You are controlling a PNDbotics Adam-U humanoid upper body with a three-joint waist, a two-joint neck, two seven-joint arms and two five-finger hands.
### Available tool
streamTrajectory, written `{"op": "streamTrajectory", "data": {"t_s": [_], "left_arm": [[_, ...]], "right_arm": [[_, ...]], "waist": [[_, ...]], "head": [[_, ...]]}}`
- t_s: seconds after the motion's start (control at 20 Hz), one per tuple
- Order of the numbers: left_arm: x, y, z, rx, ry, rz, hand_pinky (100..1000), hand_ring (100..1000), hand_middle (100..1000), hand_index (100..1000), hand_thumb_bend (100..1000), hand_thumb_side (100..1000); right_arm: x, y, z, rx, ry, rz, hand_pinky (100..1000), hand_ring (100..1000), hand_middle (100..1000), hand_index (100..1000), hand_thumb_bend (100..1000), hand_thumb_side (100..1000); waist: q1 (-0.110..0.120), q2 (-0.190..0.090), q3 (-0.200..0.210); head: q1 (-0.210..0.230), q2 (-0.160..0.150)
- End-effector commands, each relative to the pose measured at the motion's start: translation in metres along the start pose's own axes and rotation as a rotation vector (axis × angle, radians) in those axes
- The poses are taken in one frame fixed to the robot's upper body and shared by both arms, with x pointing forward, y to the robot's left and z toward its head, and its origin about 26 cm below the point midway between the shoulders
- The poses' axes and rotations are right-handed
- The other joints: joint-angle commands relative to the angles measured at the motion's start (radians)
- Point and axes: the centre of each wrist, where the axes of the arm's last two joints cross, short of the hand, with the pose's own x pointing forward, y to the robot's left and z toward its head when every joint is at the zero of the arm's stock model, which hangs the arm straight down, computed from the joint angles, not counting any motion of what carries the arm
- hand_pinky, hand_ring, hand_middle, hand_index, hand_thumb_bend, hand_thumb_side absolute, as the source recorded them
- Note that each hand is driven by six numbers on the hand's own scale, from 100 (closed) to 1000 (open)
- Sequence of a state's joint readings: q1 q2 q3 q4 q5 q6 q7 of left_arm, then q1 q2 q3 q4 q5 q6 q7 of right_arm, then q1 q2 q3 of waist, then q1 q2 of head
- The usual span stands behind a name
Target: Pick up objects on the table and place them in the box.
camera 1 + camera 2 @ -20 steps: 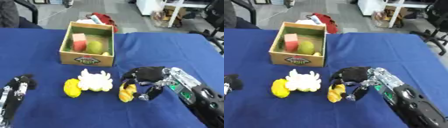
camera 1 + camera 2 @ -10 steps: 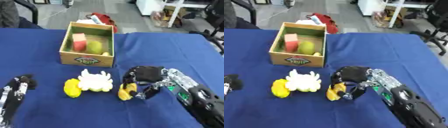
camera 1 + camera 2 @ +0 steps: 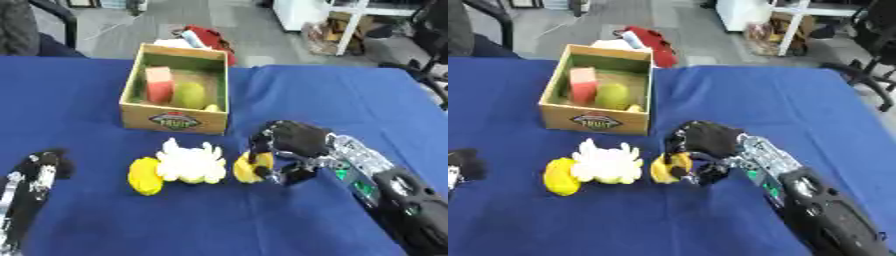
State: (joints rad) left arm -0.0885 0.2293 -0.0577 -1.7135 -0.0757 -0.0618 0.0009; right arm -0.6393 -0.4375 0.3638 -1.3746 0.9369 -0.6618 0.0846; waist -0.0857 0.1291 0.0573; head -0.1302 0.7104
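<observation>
A small yellow object is held just above the blue table, and my right hand has its fingers curled round it from the right. To its left rest a white spiky object and a yellow lemon-like object, touching each other. Behind them stands the wooden box, holding a red block, a green fruit and a small yellow piece. My left hand sits at the lower left edge, its fingers curled and nothing in them.
Red and white things lie just beyond the table's far edge behind the box. A white shelf frame and a chair stand off to the right. Blue cloth shows bare on the right and front.
My right hand has closed round the small yellow object and lifted it. The left hand has stayed where it was.
</observation>
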Motion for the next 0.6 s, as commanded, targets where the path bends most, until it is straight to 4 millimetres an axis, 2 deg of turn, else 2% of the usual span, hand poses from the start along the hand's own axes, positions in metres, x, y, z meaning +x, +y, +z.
{"op": "streamTrajectory", "data": {"t_s": [0.05,0.2,0.4,0.5,0.55,0.6], "left_arm": [[0.006,0.004,-0.004,0.001,-0.024,-0.012,659,617,566,742,100,721],[0.007,0.003,-0.005,-0.004,-0.03,-0.009,660,617,566,742,100,723],[0.01,0.001,-0.008,-0.013,-0.045,-0.005,659,617,566,742,100,721],[0.012,0.001,-0.01,-0.016,-0.051,-0.004,660,617,566,742,100,722],[0.012,0.0,-0.011,-0.019,-0.053,-0.003,660,617,566,742,100,724],[0.012,0.0,-0.011,-0.022,-0.054,-0.003,660,617,566,742,100,724]], "right_arm": [[-0.019,-0.04,-0.008,-0.055,0.026,0.047,632,566,304,346,100,100],[-0.032,-0.061,-0.035,-0.078,0.034,0.043,626,560,301,343,100,100],[-0.05,-0.059,-0.072,-0.065,0.091,-0.042,638,570,323,371,100,118],[-0.057,-0.051,-0.086,-0.058,0.142,-0.084,658,591,372,449,100,125],[-0.058,-0.046,-0.092,-0.057,0.177,-0.098,670,615,430,532,100,127],[-0.059,-0.042,-0.098,-0.056,0.206,-0.102,672,619,440,549,100,127]], "waist": [[0.019,-0.028,0.004],[0.019,-0.023,0.012],[0.022,-0.012,0.033],[0.023,-0.006,0.043],[0.023,-0.003,0.048],[0.023,-0.001,0.051]], "head": [[0.004,-0.011],[0.003,-0.019],[-0.002,-0.031],[-0.006,-0.036],[-0.008,-0.038],[-0.009,-0.039]]}}
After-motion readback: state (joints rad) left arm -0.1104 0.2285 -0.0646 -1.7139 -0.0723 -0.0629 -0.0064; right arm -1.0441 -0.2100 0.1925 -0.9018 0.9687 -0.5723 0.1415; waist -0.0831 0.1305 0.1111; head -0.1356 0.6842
